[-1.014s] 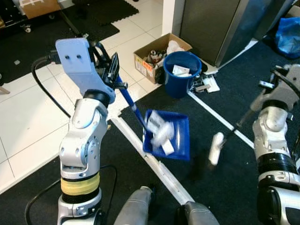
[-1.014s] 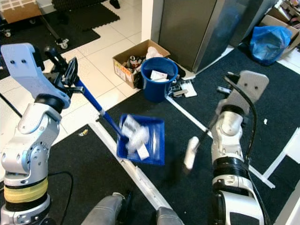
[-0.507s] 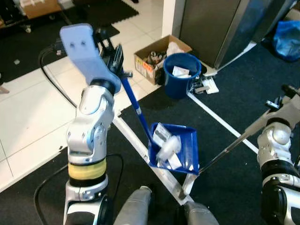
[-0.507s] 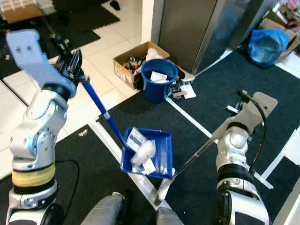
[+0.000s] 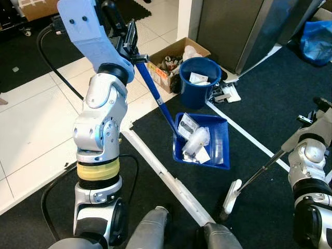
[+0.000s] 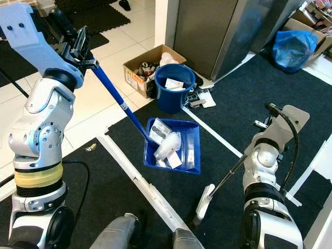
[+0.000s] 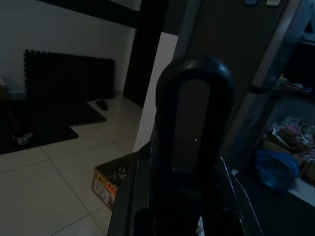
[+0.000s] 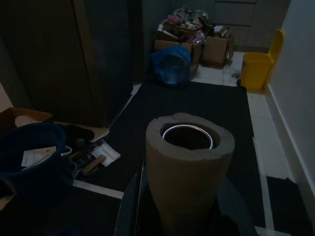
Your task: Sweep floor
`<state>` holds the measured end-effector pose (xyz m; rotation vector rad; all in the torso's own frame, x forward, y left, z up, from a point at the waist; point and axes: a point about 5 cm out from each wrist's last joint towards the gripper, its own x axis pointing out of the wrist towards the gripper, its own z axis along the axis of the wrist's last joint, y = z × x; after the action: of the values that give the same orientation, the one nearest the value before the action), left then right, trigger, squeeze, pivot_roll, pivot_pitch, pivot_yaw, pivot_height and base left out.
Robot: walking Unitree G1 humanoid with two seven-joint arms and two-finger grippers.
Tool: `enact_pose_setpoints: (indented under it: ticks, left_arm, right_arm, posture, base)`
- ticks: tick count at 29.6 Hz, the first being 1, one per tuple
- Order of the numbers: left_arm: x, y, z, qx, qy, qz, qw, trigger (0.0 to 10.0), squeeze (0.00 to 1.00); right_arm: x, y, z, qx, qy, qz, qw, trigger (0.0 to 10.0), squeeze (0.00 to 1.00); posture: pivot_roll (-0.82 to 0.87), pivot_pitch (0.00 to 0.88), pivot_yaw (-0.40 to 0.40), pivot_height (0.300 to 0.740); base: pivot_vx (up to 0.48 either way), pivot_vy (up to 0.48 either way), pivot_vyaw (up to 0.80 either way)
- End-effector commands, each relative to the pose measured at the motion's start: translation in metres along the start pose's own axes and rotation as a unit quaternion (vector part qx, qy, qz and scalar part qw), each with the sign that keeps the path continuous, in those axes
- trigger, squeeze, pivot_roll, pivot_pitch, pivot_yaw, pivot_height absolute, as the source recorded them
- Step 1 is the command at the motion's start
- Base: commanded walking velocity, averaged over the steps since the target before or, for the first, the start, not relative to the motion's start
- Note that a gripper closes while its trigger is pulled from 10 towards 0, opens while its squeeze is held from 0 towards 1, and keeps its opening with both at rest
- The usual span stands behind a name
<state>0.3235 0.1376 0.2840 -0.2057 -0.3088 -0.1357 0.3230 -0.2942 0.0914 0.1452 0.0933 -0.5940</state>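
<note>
Left hand [image 5: 132, 49] clamped on blue dustpan [image 5: 202, 141] handle; pan loaded with litter, raised near blue bucket [image 5: 201, 80]. Right hand [image 8: 189, 196] closed round broom [image 5: 249, 179] pole, head on black mat. Judgement: keep pan level, carry over bucket rim, then tip slowly.

Left tool [image 5: 132, 49] raised, right tool [image 8: 189, 216] low

Dustpan [image 5: 203, 142] w/ trash in front of bucket [image 5: 201, 81], box [image 5: 170, 61] left of bucket, broom head [image 5: 231, 196] front-right
</note>
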Motion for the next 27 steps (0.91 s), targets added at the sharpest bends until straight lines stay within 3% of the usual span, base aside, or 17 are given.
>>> enact_pose_setpoints:
  ticks: [1, 7, 27]
  left_arm:
    - [0.0016, -0.0031, 0.0131, 0.000, -0.036, -0.006, 0.999, 10.0, 0.00]
    - [0.0020, -0.0008, 0.0129, 0.008, -0.039, -0.001, 0.999, 10.0, 0.00]
    - [0.0036, -0.0010, 0.0118, 0.008, -0.037, -0.003, 0.999, 10.0, 0.00]
  right_arm:
    - [0.0015, 0.0010, 0.0043, 0.008, -0.010, 0.000, 1.000, 10.0, 0.00]
    - [0.0010, 0.0074, 0.0035, 0.007, -0.010, 0.010, 1.000, 10.0, 0.00]
    - [0.0003, 0.0069, 0.0015, 0.007, -0.010, 0.013, 1.000, 10.0, 0.00]
  posture:
    - [0.06, 0.070, -0.027, 0.740]
    - [0.06, 0.067, -0.030, 0.740]
    - [0.06, 0.075, -0.025, 0.740]
  base:
    - [0.000, 0.000, 0.00]
    - [0.451, 0.000, 0.00]
    - [0.476, 0.000, 0.00]
